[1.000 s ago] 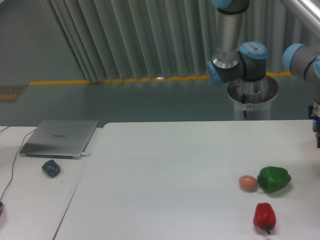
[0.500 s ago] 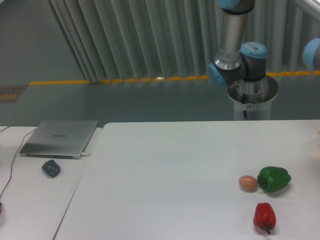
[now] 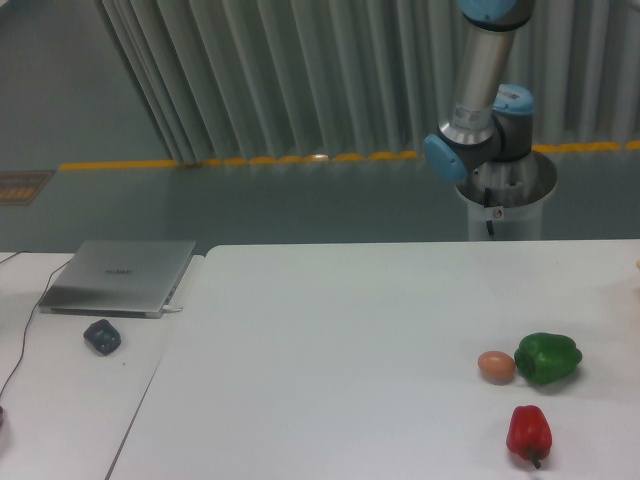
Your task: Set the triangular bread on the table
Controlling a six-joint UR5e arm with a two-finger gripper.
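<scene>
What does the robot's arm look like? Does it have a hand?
The arm is a shiny silver tube with light-blue caps and a grey joint. It rises from a round white base with a thin black cable. Its gripper is out of view.

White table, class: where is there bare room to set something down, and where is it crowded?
The table lies bare from its left edge to the egg. The near right is crowded: egg against green pepper, red pepper just below.

Dim, even light; soft, slightly blurry.
</scene>
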